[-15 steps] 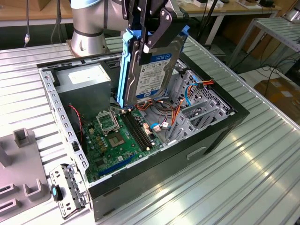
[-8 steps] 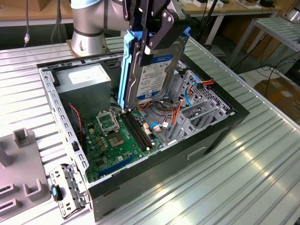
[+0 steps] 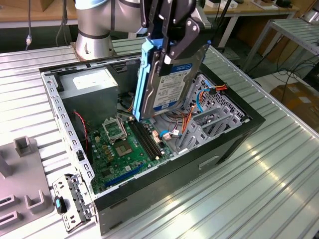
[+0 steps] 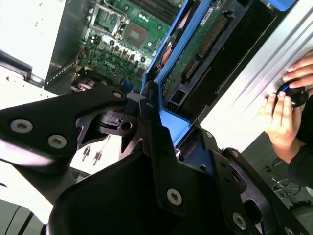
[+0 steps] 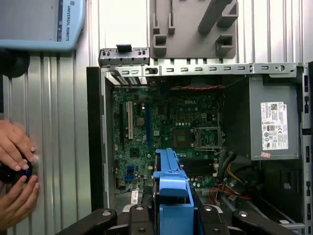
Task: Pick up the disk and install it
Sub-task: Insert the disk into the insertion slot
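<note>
In the exterior view the disk (image 3: 172,84) hangs tilted on edge above the open computer case (image 3: 219,149), label facing the exterior view's right, one blue rail (image 3: 145,74) toward the left. My gripper (image 3: 167,50) is shut on its upper end. The second wrist view shows the disk's green circuit-board side (image 4: 205,44) and blue rail (image 4: 166,117) running out from between the black fingers (image 4: 151,132). Seen in the first wrist view, the blue rail (image 5: 171,191) sticks out over the motherboard (image 5: 166,132).
Inside the case are a motherboard (image 3: 117,149), a grey power-supply box (image 3: 92,87), a metal drive cage (image 3: 209,122) and loose cables (image 3: 199,99). Grey fixtures (image 3: 25,189) and a metal bracket (image 3: 70,201) lie beside it. A person's hands (image 5: 14,166) hold a knob on the table.
</note>
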Tool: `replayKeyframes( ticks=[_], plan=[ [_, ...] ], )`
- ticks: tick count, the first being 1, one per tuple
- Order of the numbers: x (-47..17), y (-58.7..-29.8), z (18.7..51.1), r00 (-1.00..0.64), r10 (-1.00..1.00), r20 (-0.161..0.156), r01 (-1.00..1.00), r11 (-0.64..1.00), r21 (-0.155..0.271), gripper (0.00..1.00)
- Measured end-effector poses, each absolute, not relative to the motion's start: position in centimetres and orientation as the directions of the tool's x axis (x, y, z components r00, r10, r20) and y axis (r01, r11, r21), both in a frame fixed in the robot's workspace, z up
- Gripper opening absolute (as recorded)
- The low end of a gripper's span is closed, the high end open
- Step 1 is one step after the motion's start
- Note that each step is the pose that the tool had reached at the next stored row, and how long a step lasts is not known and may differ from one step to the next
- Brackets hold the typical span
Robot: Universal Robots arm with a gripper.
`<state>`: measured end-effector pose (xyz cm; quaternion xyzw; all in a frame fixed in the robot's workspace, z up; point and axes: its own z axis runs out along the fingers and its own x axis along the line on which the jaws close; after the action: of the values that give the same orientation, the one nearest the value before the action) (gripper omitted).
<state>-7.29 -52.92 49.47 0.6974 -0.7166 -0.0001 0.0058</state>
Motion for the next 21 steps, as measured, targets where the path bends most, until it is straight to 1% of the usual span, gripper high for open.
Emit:
replayKeyframes(
  ticks=[8,13,21],
  plan=[
    [-3.3,-53.1,49.3,-0.027,-1.000,0.008,-1.000,0.027,0.008,0.37],
    [-2.9,-53.9,49.1,-0.027,-1.000,0.008,-1.000,0.027,0.008,0.37],
    [-2.8,-53.9,49.1,-0.027,-1.000,0.008,-1.000,0.027,0.008,0.37]
  ],
)
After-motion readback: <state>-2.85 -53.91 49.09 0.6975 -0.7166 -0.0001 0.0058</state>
